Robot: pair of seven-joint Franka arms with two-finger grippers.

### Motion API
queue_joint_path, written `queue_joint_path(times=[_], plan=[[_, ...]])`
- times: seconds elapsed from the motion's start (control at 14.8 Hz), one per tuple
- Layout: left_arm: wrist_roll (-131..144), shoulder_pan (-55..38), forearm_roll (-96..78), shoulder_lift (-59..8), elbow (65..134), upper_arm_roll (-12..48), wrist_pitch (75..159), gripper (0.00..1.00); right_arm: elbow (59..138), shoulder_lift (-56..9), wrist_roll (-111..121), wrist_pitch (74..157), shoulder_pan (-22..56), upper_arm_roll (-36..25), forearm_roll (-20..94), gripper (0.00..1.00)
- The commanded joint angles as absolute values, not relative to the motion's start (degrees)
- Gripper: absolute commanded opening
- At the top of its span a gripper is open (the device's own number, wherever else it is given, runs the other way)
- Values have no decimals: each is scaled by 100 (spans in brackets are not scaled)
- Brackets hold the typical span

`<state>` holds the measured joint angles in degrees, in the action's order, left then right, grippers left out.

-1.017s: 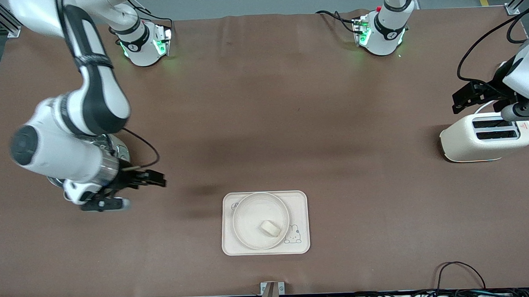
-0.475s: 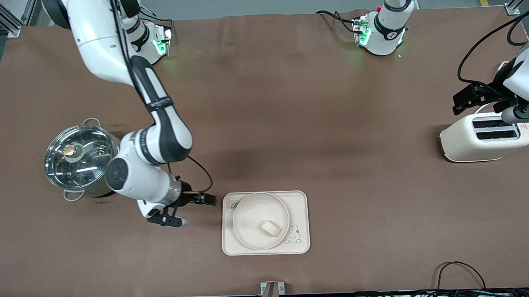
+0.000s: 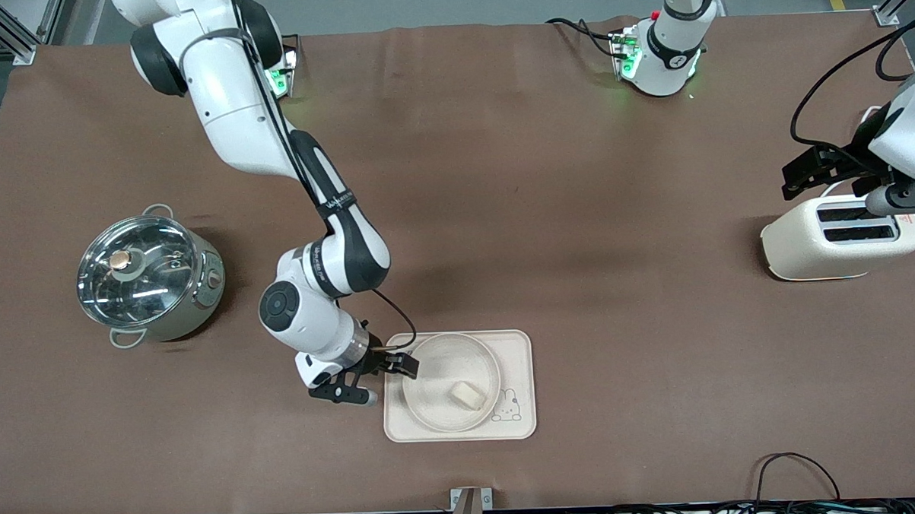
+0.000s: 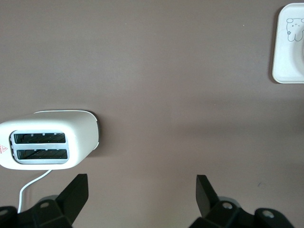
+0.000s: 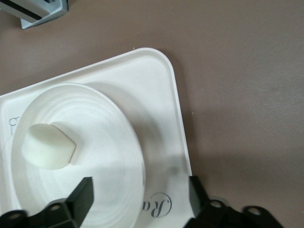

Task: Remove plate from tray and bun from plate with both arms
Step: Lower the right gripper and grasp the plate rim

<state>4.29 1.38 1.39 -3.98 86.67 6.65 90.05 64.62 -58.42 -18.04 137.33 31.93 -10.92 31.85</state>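
Bun (image 3: pixel 468 395) on round plate (image 3: pixel 431 368) on tray (image 3: pixel 516 354), lower centre of front frame, right end effector (image 3: pixel 403 365) spread open, empty, over plate's rim, left end effector (image 3: pixel 797 177) spread open, empty, waiting above toaster (image 3: pixel 837 238) at frame's right edge, pot (image 3: pixel 148 276) on bench (image 3: pixel 577 207) mid-left.

I count on my table: one plate (image 3: pixel 432 364), one bun (image 3: pixel 468 395) on it, one rabbit-print tray (image 3: pixel 515 351) under plate, one lidded steel pot (image 3: pixel 145 276), one two-slot toaster (image 3: pixel 837 238); my own gear: two arms, two grippers – right gripper (image 3: pixel 402 365), left gripper (image 3: pixel 808 171)
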Motion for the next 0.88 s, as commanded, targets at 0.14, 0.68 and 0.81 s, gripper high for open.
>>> queue_joint_path(times=[0.14, 0.68, 0.81], plan=[[448, 132, 185, -431, 8675, 686, 9132, 100, 6144, -6038, -1872, 13790, 3173, -1063, 3296, 53], [475, 97, 185, -422, 8684, 686, 9132, 100, 6135, -6214, -1854, 14071, 3217, -1011, 3287, 42], [475, 114, 185, -422, 8684, 686, 9123, 100, 6135, -6240, -1828, 14071, 3217, -1011, 3287, 29]])
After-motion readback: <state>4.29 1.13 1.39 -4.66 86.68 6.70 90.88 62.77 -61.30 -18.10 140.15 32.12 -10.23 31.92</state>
